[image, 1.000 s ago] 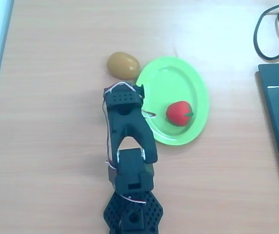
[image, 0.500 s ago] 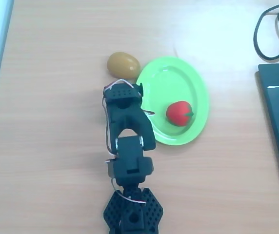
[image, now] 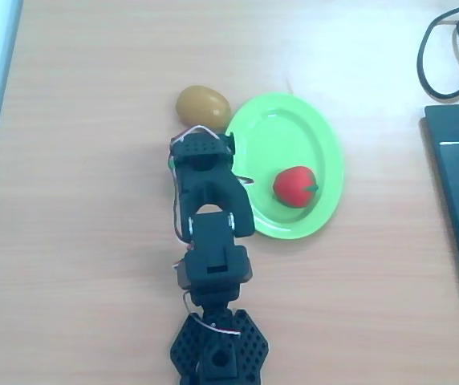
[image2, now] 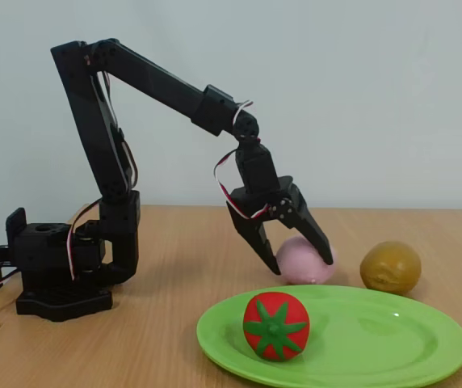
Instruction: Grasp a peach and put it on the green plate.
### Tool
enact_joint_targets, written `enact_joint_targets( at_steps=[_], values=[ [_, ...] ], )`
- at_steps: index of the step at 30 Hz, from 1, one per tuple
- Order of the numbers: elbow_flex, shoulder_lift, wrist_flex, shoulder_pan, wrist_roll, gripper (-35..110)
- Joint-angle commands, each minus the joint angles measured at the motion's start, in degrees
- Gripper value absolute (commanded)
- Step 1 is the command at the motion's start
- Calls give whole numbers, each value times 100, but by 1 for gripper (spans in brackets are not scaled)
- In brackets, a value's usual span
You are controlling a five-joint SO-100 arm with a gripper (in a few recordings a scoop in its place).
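Wooden tabletop (image2: 166,339) carries everything. From my fixed view, the black hand (image2: 300,260) straddles the pale pink round peach (image2: 304,260), fingers spread, behind the lime-green oval plate (image2: 392,339); overhead, the arm (image: 209,192) hides that peach from me.

Bright even light, soft faint shadows, overhead view slightly washed out, mild blur

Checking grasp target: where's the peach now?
In the fixed view, the peach sits on the table between the gripper's fingers, behind the green plate.
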Motion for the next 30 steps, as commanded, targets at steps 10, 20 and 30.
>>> enact_joint_targets(
  at_steps=[10,20,30],
  values=[
    [-132,26,-62,-79,-9,21],
    [-132,369,-70,-176,-123,20],
    [-26,1195,-88,-281,-281,21]
  ],
)
